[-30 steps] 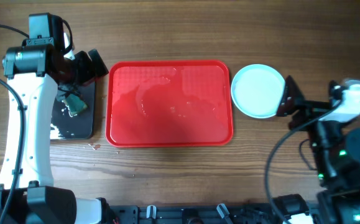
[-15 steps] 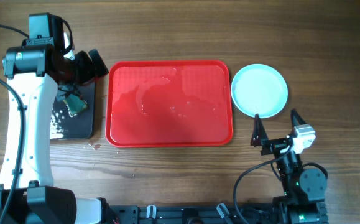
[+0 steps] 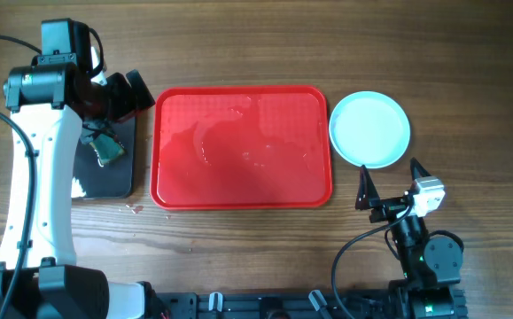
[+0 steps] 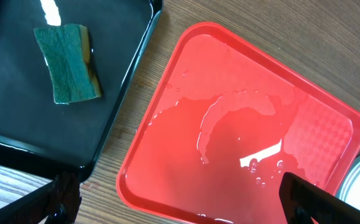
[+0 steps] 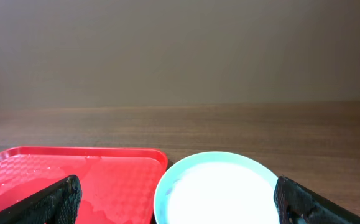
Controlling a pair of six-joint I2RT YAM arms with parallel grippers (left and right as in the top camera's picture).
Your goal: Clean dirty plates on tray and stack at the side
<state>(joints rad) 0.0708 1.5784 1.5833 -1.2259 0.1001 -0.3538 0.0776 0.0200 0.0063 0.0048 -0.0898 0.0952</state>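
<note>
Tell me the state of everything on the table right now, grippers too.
tray: wet, no plates on it.
plates: on the table right of the tray, top face clean; count unclear.
black tray: wet sheen, holds the sponge.
sponge: lying flat, unheld.
left gripper: open, empty.
right gripper: open, empty, near the plates.

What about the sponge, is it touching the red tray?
Apart. The left wrist view shows the sponge lying in the black tray, with bare table between that and the red tray.
</note>
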